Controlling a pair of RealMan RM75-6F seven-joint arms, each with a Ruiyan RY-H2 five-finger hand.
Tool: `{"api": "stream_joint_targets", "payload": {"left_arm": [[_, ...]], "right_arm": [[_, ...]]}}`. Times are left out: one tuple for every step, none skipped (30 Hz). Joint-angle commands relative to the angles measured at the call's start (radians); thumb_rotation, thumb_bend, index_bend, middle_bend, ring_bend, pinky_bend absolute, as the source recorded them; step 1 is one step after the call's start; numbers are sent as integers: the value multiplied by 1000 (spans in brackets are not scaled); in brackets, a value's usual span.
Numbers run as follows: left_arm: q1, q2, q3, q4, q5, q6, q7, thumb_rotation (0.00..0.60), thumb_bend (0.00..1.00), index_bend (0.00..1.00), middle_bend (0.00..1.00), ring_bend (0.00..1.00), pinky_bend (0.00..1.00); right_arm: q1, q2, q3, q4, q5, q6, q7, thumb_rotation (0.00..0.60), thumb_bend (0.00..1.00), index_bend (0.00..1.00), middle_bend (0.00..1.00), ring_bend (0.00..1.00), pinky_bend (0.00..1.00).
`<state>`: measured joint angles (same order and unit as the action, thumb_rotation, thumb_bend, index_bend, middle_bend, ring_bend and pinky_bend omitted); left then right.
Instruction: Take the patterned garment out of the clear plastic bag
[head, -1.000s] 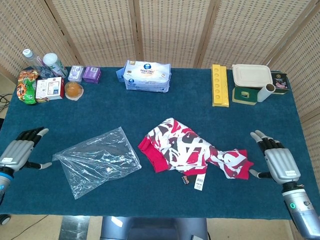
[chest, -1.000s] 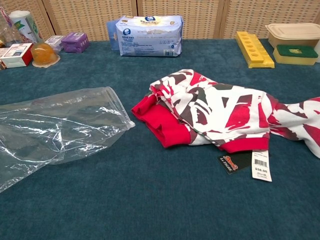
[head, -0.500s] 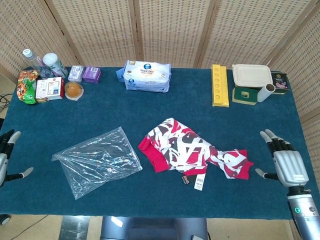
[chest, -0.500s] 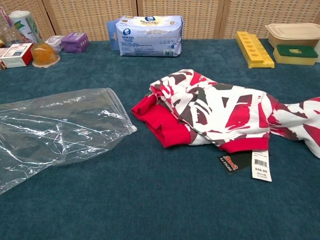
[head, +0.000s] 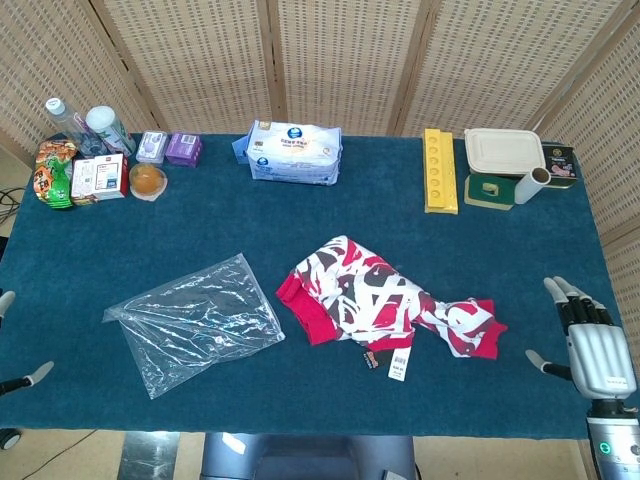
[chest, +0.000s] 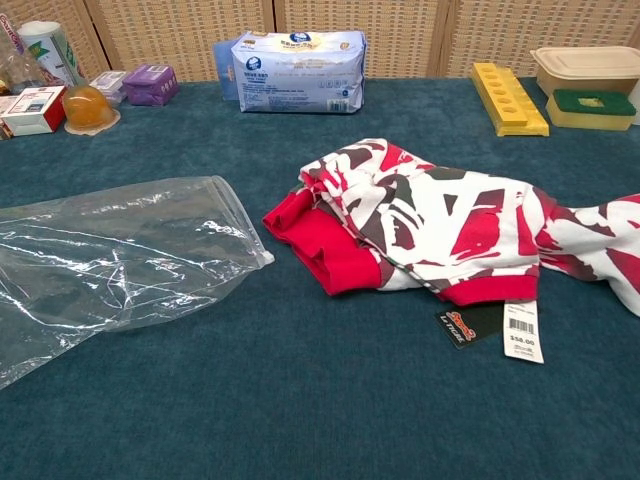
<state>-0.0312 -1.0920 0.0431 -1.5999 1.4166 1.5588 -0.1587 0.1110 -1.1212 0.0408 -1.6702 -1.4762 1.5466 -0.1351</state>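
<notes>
The patterned garment (head: 385, 300), soft and light, is lying free well left of the empty, spread-fingered right hand (head: 596, 345), best pinched at its red hem; the left hand (head: 14, 372) is barely showing, so its state I cannot tell.

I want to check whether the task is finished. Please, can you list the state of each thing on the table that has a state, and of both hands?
patterned garment: out of the bag, crumpled on the table, price tag attached.
clear plastic bag: empty, flat, beside the garment without touching it.
beige lidded container: lid closed.
wipes pack: looks sealed.
right hand: fingers apart, holding nothing, at the table's edge.
left hand: only fingertips visible, nothing held.
</notes>
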Motion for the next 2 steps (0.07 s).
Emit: {"api": "stream_joint_targets", "payload": {"left_arm": [[2, 5, 0, -14, 15, -1, 12, 600, 0, 0, 0, 0, 40], [2, 5, -1, -18, 17, -3, 16, 600, 0, 0, 0, 0, 40]], "right_arm": [[-14, -7, -4, 15, -7, 13, 21, 542, 78, 108, 137, 181, 211], [-15, -9, -3, 19, -10, 14, 26, 544, 78, 109, 137, 181, 211]]}}
